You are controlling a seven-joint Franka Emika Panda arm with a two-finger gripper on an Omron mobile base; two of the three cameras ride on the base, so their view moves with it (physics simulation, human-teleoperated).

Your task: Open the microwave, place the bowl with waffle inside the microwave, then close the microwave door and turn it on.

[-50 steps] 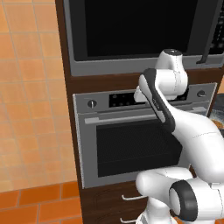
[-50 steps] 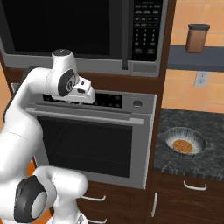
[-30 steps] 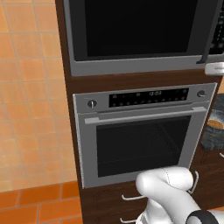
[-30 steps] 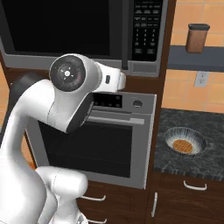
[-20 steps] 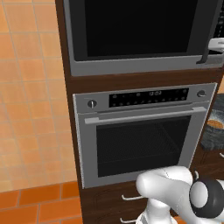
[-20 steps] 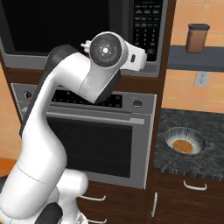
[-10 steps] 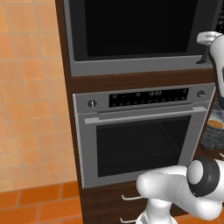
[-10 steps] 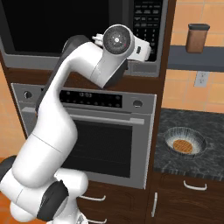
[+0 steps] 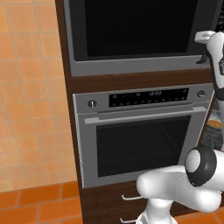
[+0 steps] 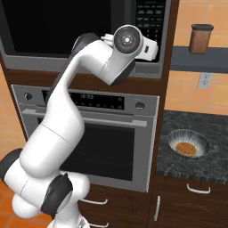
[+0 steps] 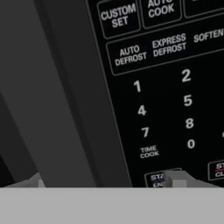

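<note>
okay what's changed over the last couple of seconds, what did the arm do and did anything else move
The arm swung up from in front of the oven and across to the microwave's keypad side, so the gripper now faces the number buttons closely. It has taken hold of nothing. The microwave door stayed shut, and the bowl with waffle stayed on the counter.

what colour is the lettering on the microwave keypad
White lettering on a black keypad, clearest in the hand view.
</note>
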